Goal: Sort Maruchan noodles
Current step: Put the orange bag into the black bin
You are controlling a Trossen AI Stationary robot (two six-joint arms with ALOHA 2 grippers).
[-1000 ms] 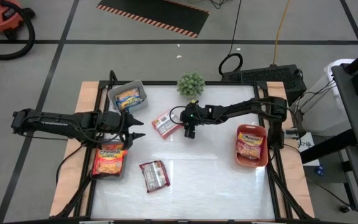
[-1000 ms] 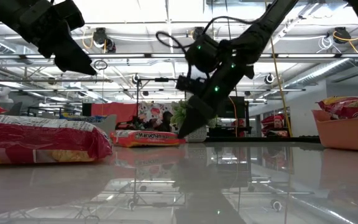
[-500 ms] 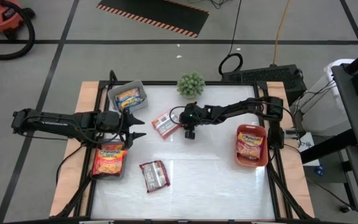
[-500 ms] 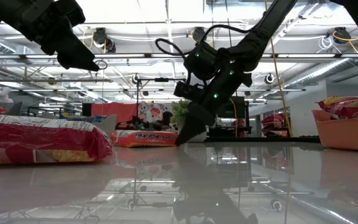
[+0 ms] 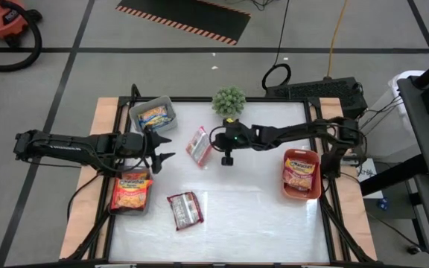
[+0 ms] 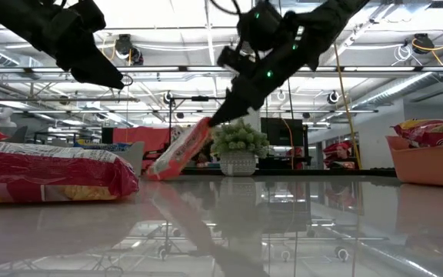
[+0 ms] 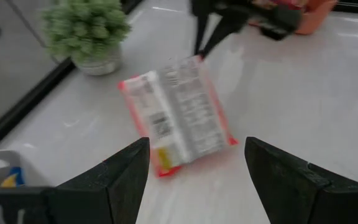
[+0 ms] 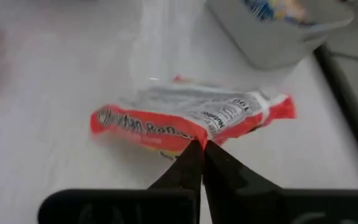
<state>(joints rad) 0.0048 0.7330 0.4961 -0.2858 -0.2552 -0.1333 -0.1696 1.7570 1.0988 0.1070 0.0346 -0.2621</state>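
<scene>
Red, yellow-orange and white packets on your glossy white table

You've got a red-and-white noodle packet (image 5: 199, 144) with a white printed back panel near the table's middle, another red-and-white packet (image 5: 184, 210) on the bare white table (image 5: 259, 216), and a yellow-orange packet with red lettering (image 5: 132, 192) at your left edge. The grey bin (image 5: 153, 116) shows you a yellow-orange packet with blue (image 5: 155, 116); the orange bin (image 5: 302, 176) shows a red-and-white one (image 5: 299, 170). Your potted plant (image 5: 229, 100) is green in a pale pot. Both arms are dark, nearly black, with a small green light on the right one.
</scene>
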